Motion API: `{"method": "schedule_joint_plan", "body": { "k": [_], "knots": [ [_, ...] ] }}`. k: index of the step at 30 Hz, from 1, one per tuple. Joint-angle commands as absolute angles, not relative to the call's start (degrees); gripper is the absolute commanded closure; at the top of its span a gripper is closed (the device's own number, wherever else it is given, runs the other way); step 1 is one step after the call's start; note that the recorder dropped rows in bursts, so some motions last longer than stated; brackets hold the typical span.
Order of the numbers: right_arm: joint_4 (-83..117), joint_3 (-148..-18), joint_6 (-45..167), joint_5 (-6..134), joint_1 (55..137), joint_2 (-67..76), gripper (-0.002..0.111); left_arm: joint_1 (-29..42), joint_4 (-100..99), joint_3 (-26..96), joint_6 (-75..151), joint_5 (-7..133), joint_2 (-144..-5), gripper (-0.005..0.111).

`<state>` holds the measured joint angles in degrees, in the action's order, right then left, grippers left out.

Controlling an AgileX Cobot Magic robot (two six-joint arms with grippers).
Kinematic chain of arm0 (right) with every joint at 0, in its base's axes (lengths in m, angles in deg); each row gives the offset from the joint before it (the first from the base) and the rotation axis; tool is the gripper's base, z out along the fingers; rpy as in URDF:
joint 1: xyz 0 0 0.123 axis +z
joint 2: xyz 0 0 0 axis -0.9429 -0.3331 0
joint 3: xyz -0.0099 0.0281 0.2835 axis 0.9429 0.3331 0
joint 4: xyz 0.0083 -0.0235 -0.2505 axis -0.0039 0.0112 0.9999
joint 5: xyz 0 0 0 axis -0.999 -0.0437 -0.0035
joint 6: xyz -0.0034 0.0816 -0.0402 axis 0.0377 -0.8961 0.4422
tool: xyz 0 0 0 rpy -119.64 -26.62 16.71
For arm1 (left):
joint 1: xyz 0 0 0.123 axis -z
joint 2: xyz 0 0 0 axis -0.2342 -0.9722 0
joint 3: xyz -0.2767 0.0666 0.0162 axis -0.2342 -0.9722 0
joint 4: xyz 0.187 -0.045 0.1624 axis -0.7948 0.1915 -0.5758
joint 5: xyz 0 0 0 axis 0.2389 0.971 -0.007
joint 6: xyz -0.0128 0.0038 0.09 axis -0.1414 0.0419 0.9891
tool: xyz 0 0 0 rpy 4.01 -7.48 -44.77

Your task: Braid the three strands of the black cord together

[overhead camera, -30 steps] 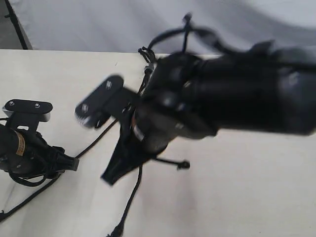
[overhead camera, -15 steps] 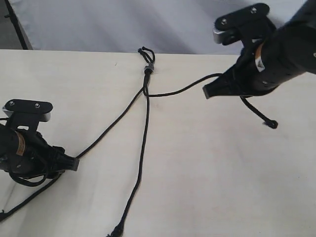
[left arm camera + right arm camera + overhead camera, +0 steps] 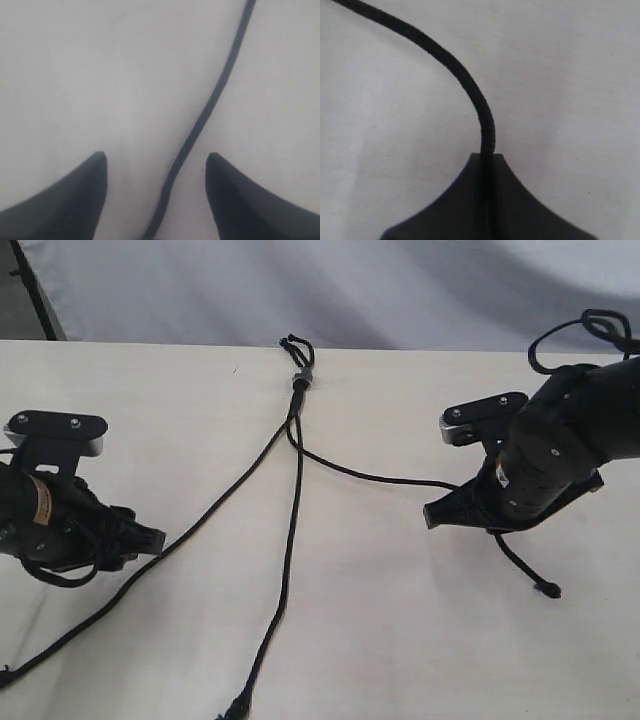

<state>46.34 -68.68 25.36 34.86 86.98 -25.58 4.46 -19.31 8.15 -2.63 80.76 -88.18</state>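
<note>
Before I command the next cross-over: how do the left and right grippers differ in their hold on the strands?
The left gripper stands open; the right gripper is shut. The left strand only runs loose between the left gripper's fingers; the right strand is pinched in the right gripper's tips. Shared: both sit low over the table, each at an outer strand; neither touches the middle strand.

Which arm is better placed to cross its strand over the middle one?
Right, probably: the right gripper is shut on the right strand; the left gripper is open, the left strand lying loose inside it.
</note>
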Motion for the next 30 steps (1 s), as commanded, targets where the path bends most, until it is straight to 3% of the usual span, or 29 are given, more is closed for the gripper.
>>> {"method": "schedule_joint_plan", "body": {
  "k": [1,5,9,11,17,30],
  "knots": [
    [52.54,-68.66,15.00,29.79,86.61,-28.13,0.108,7.58,-13.40,9.56,3.38,81.38,-84.74,0.051],
    [53.55,-68.66,12.86,28.71,86.61,-28.59,0.107,15.68,-10.12,11.52,5.83,81.24,-86.08,0.051],
    [53.55,-68.66,12.86,29.47,86.71,-28.62,0.057,23.61,-10.12,15.93,5.60,81.37,-91.69,0.051],
    [53.55,-69.81,13.70,29.19,86.71,-28.36,0.039,26.18,-9.98,18.14,5.17,81.39,-94.58,0.049],
    [54.52,-77.08,16.24,19.34,86.60,-21.25,0.037,31.23,-8.79,24.80,5.17,83.14,-103.78,0.029],
    [56.20,-78.25,16.40,23.92,86.60,-12.94,0.037,36.41,-7.57,34.85,7.00,87.29,-114.37,0.028]
  ]
}}
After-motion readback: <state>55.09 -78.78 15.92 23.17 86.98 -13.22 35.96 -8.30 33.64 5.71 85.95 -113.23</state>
